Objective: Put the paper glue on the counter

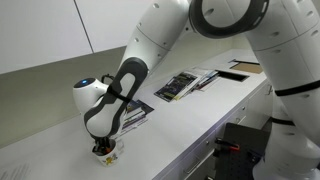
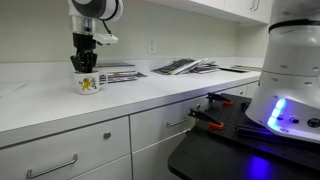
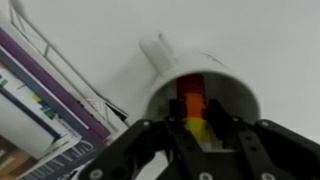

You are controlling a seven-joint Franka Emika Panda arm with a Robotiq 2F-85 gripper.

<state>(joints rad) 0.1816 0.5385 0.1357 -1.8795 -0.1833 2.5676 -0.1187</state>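
Counter [image 2: 40, 97] with cup [image 2: 88, 84] and books [image 2: 185, 67]

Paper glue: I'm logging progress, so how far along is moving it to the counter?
Done: the pincer is down at the white cup. In hand: the wrist view shows what looks like the paper glue inside the cup, under the pincer; grip unclear. Left: lifting it out and laying it on the counter.

Arm outstretched, pincer [image 2: 86, 69] downward
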